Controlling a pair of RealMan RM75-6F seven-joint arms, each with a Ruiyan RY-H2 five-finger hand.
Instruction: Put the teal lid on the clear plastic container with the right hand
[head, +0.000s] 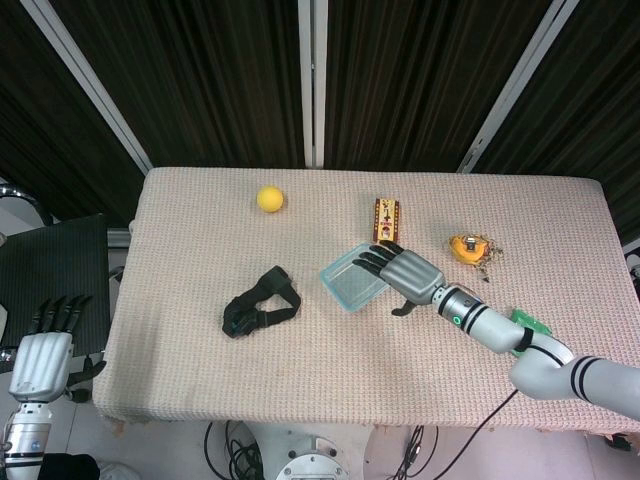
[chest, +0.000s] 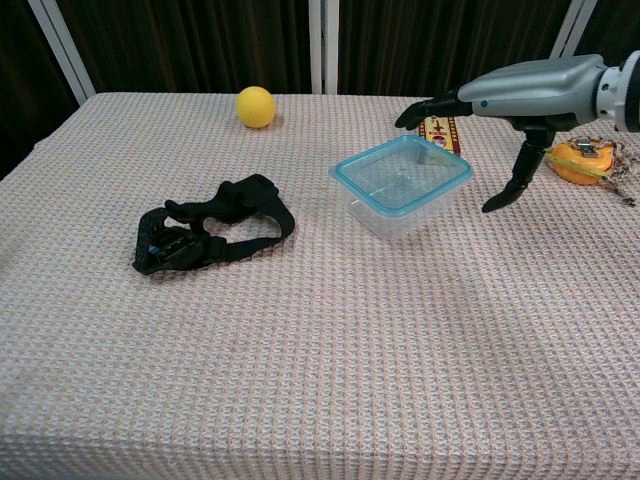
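The clear plastic container (chest: 402, 196) stands near the table's middle with the teal-rimmed lid (chest: 401, 175) lying on top of it. In the head view the container and lid (head: 350, 277) show just left of my right hand. My right hand (chest: 520, 100) hovers above and to the right of the container, fingers spread and holding nothing, thumb pointing down; it does not touch the lid. It appears in the head view as my right hand (head: 408, 274). My left hand (head: 42, 355) hangs open off the table's left edge.
A black strap (chest: 208, 233) lies left of the container. A yellow ball (chest: 255, 106) sits at the back. A small red box (head: 386, 219) and an orange object (chest: 578, 160) lie behind and right of the hand. A green item (head: 528, 322) shows by the right forearm.
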